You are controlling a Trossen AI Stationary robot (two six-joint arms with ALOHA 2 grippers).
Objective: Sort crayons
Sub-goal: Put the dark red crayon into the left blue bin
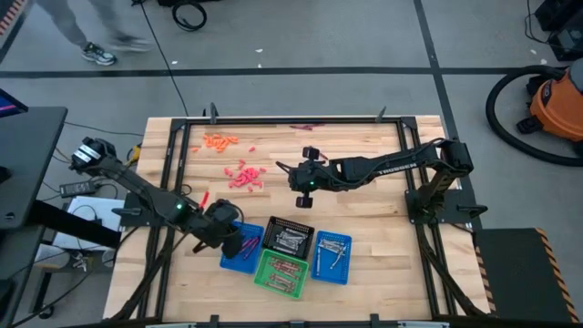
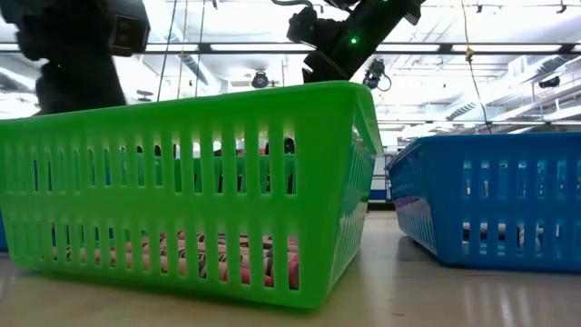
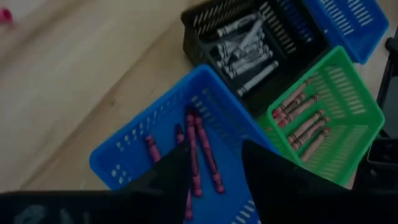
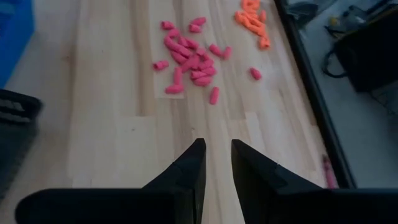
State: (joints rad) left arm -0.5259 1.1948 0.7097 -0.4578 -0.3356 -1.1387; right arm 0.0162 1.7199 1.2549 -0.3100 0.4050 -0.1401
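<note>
My left gripper (image 3: 214, 177) hangs open over the left blue basket (image 3: 130, 155), which holds several dark maroon crayons (image 3: 200, 149); nothing is between its fingers. Beside it, the black basket (image 3: 205, 25) holds silvery-grey crayons (image 3: 245, 46) and the green basket (image 3: 367, 118) holds reddish crayons (image 3: 305, 121). My right gripper (image 4: 217, 158) hovers open and empty above bare table, short of a heap of pink pieces (image 4: 189, 59). In the high view the left gripper (image 1: 228, 239) is at the near left and the right gripper (image 1: 290, 170) is mid-table.
An orange heap (image 1: 219, 140) lies at the far left, beyond the pink heap (image 1: 244, 175). A second blue basket (image 1: 332, 257) stands right of the black one (image 1: 289, 239). A single reddish crayon (image 4: 328, 171) lies near the table's far rail. Bare wood stretches between the heaps and the baskets.
</note>
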